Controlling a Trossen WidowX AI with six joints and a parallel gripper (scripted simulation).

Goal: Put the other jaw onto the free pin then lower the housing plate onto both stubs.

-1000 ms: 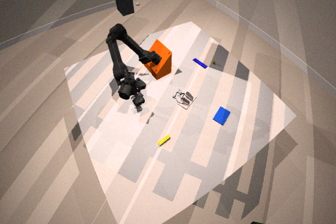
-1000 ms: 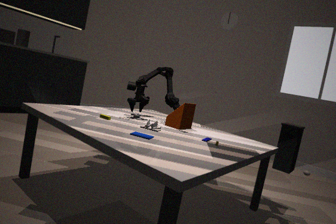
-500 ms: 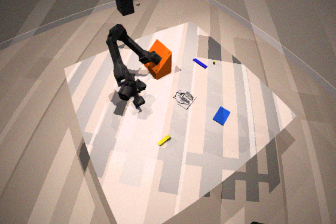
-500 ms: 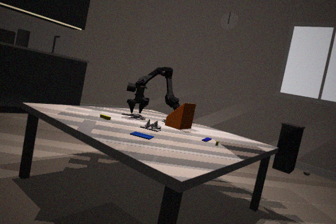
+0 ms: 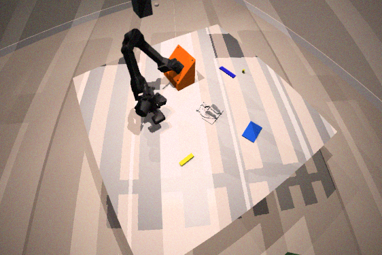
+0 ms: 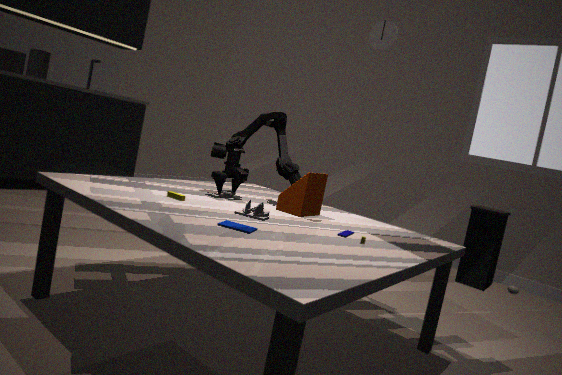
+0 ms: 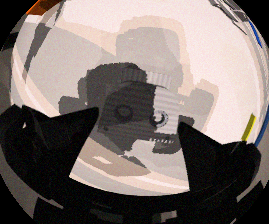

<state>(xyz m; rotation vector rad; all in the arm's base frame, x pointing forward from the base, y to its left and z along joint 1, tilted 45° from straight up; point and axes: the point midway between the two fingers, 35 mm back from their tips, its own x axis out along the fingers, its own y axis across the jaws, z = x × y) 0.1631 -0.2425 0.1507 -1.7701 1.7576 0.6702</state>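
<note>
Top view: on table, noted wedge far, strip to its right; placed fixture between wedge and slab; found bar left of slab, nearer.
</note>
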